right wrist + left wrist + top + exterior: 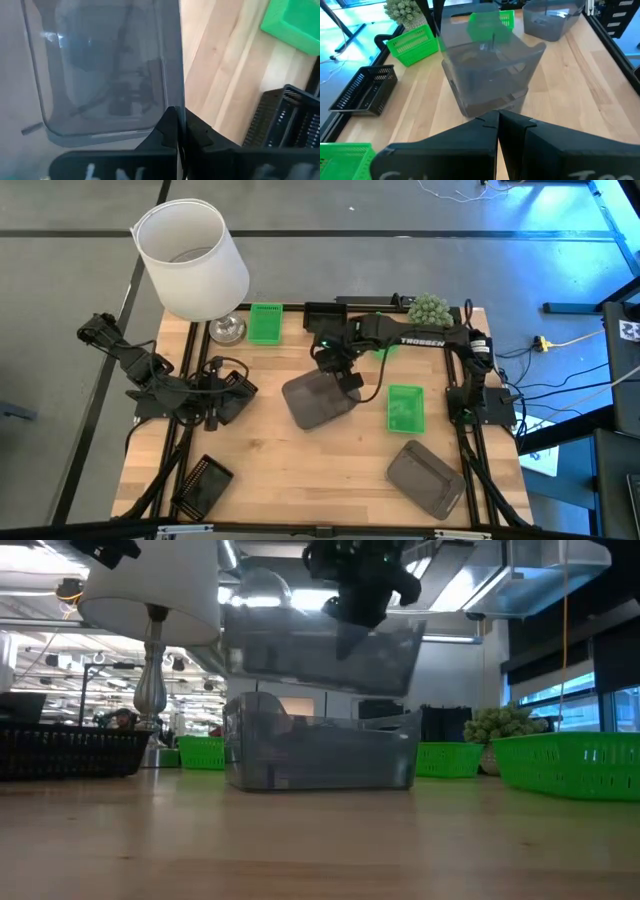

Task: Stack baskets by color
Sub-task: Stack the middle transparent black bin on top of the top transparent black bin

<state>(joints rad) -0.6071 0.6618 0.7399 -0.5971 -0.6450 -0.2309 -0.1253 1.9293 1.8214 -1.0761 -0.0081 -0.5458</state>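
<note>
My right gripper [177,131] pinches the rim of a smoky grey basket [325,650], holding it in the air directly above a second grey basket [320,752] at mid-table. My left gripper [498,121] waits closed and empty by the table's left edge.

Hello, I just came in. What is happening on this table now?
The robot is sorting baskets by color. The right gripper is shut on the rim of a grey basket and holds it in the air just above a second grey basket resting mid-table. A third grey basket lies apart. The left gripper waits shut at the table's left side. Green baskets and a black basket are not stacked yet.
</note>
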